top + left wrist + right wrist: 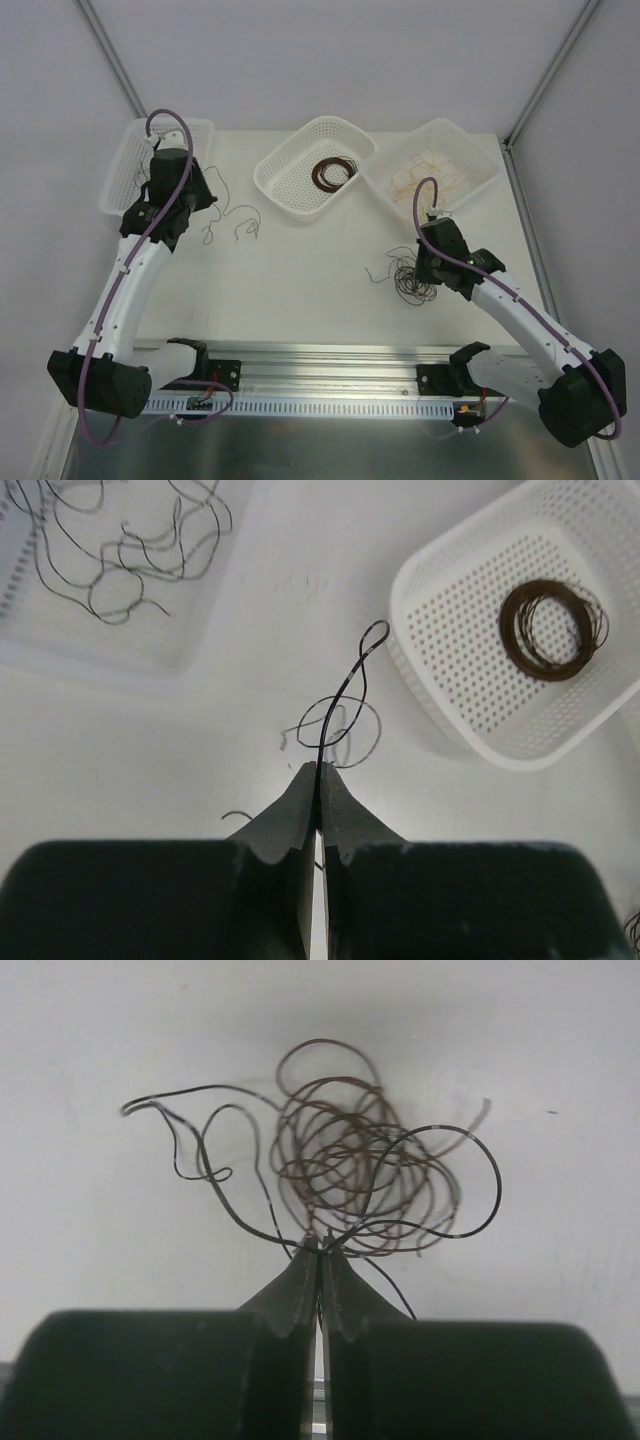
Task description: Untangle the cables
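While the left gripper is pinched shut on one black cable just left of the middle basket, the right gripper is clamped on the brown-and-black tangle to that basket's right. A brown coil is already binned there, but the tangle is judged unfinished. Tan cables, in the right-hand basket, are seen only overhead, and both pinches are shown by wrist views alone.

Bright, even diffuse light, faint soft shadows under the cables, wrist views slightly soft
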Robot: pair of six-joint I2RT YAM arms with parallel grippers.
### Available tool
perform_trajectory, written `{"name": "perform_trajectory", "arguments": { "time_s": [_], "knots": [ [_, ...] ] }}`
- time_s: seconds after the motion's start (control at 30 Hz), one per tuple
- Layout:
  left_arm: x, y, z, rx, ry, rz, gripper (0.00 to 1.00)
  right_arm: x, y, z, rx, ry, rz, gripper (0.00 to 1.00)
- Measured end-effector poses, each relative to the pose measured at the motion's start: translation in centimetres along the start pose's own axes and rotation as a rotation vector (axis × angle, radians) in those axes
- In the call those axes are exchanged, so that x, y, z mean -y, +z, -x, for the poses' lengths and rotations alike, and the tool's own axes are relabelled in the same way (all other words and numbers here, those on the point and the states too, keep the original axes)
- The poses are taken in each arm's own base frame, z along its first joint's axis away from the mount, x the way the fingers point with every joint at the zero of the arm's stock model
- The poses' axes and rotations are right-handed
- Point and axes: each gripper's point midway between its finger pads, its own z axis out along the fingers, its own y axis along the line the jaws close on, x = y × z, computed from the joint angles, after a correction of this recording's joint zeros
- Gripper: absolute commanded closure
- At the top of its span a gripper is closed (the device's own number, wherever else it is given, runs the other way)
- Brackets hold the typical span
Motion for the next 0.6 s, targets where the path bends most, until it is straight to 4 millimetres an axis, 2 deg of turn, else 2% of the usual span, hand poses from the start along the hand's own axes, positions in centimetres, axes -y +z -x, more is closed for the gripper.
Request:
{"name": "perform_trajectory", "arguments": {
  "time_s": [0.1,0.2,0.4,0.5,0.6],
  "knots": [
    [-0.1,-2.9,3.8,0.099,0.011,-0.008,1.0,3.1,-0.5,0.6,0.012,0.085,-0.062,0.99],
    [-0.1,-5.1,6.8,0.173,0.019,-0.016,1.0,4.4,-0.6,0.5,-0.008,0.121,-0.082,0.99],
    [0.7,-7.9,10.6,0.244,0.03,-0.043,1.0,3.2,-0.6,-0.3,-0.058,0.102,-0.008,0.99],
    [1.1,-8.1,12.8,0.27,0.045,-0.038,1.0,2.6,-0.7,-0.5,-0.072,0.093,0.028,0.99],
    [1.1,-7.5,15.5,0.297,0.051,-0.013,1.0,1.9,-0.8,-0.8,-0.09,0.075,0.074,0.99]
  ]
}}
